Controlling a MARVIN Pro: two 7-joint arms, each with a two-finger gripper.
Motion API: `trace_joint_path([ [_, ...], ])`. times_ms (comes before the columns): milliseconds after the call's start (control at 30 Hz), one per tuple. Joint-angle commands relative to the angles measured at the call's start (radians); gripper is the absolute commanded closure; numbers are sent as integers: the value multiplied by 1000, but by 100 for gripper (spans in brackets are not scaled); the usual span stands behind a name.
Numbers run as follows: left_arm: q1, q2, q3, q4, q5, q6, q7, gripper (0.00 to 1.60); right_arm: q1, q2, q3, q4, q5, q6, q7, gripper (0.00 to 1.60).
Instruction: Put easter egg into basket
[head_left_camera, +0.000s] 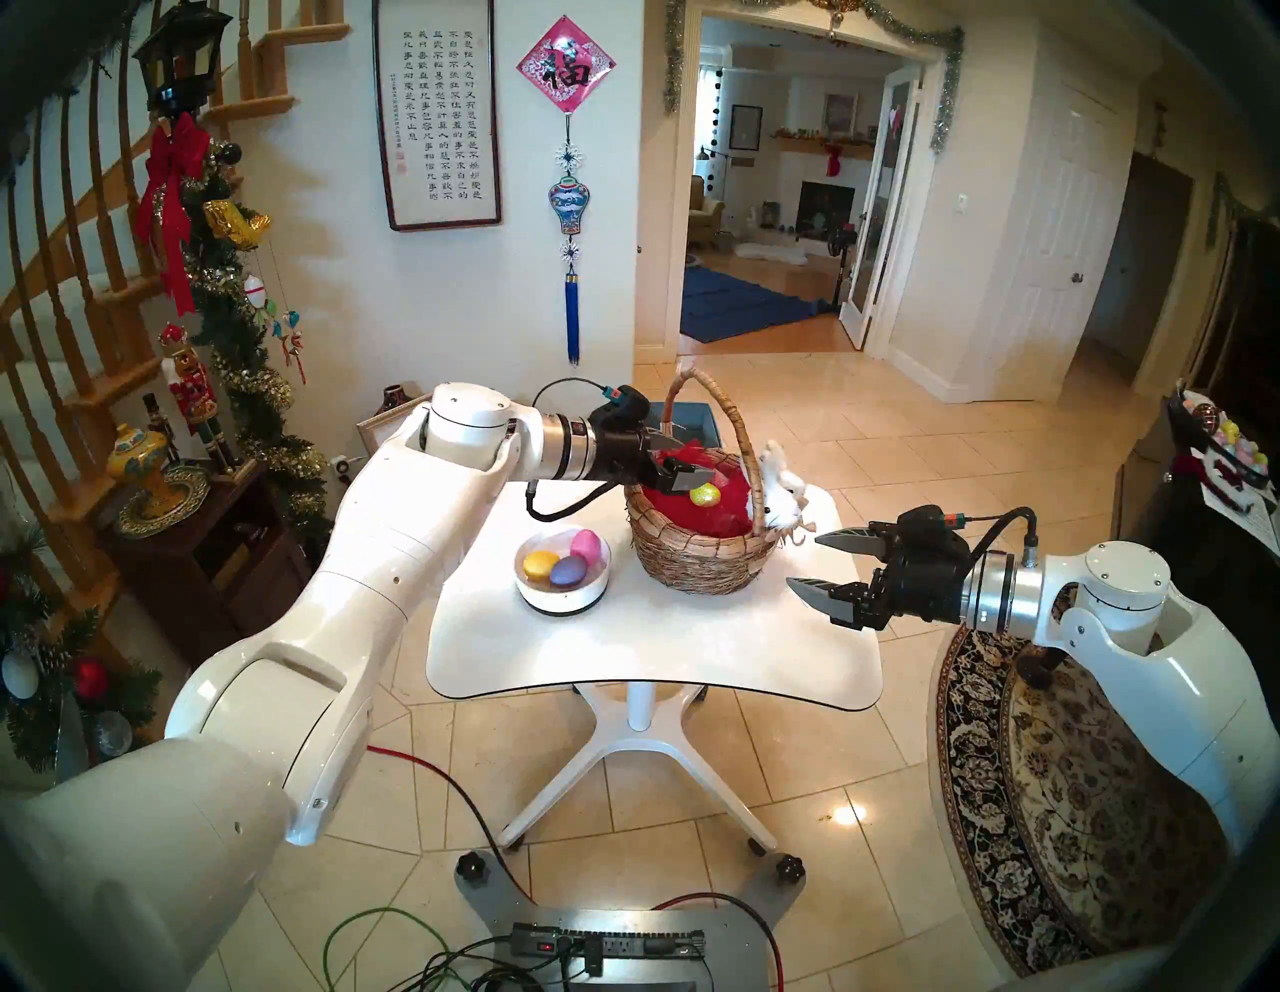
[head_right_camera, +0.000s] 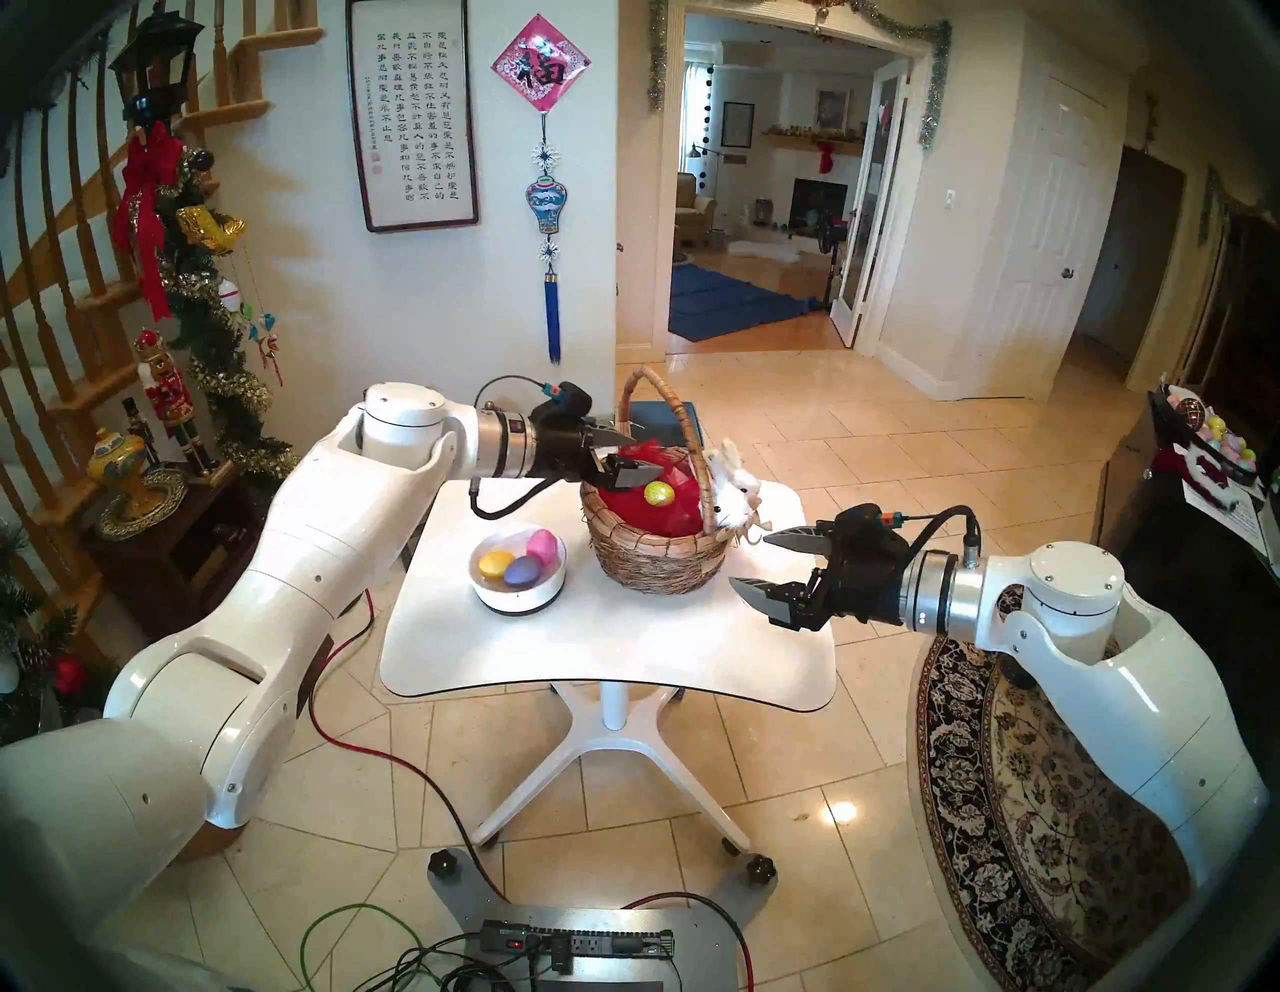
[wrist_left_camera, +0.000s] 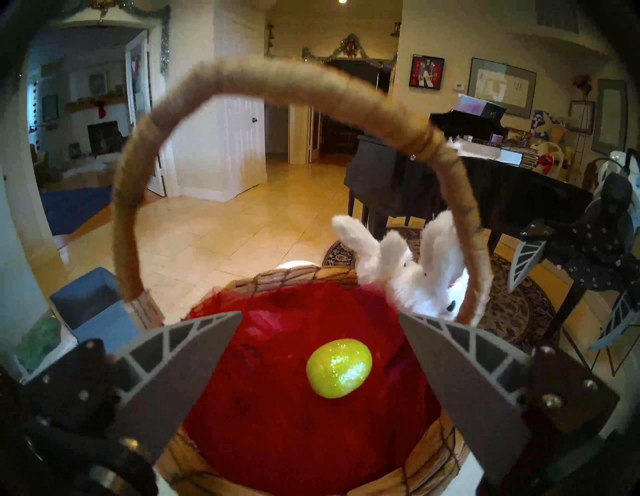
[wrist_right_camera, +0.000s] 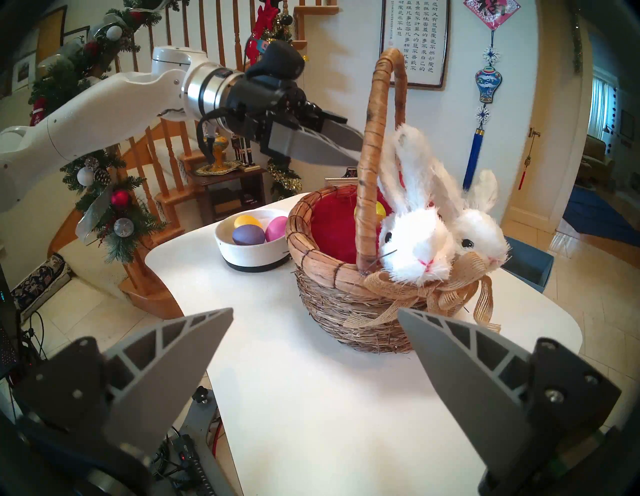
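A glittery yellow-green easter egg (head_left_camera: 706, 494) (wrist_left_camera: 338, 368) lies loose on the red lining inside the woven basket (head_left_camera: 703, 562) (wrist_left_camera: 304, 275). The basket has a tall handle and white plush bunnies on its right rim. My left gripper (head_left_camera: 696, 457) (wrist_left_camera: 319, 314) hovers over the basket's left rim, open and empty, with the egg just below and ahead of its fingertips. My right gripper (head_left_camera: 803, 561) (wrist_right_camera: 315, 311) stands open and empty to the right of the basket, level with its wall and a short way from the burlap bow.
A low white bowl (head_left_camera: 562, 597) left of the basket holds a yellow, a purple and a pink egg. Both sit on a small white pedestal table (head_left_camera: 651, 651). Beside the table a dark cabinet stands to the left and a patterned rug lies to the right.
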Motion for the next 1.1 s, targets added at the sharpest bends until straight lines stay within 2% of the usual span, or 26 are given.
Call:
trace_joint_path([
  [0,48,98,-67,-92,-39,5,-51,0,3,2,8,-1,1,-2,-1,0],
  [33,63,95,-94,-99,-25,5,-61,0,3,2,7,-1,1,-2,-1,0],
  [67,70,121,-83,-113,-45,4,-60,0,3,2,7,-1,1,-2,-1,0],
  [200,128,156,-127,-154,-54,30,-61,0,3,2,7,-1,1,-2,-1,0],
  [533,246,234,-148,-286,-11,120,-18,0,2,2,8,-1,1,-2,-1,0],
  [700,289,250,-162,-339,13,145,24,0,1,2,9,-1,2,-2,-1,0],
  [1067,353,260,-161,-408,74,137,102,0,1,2,9,-1,2,-2,-1,0],
])
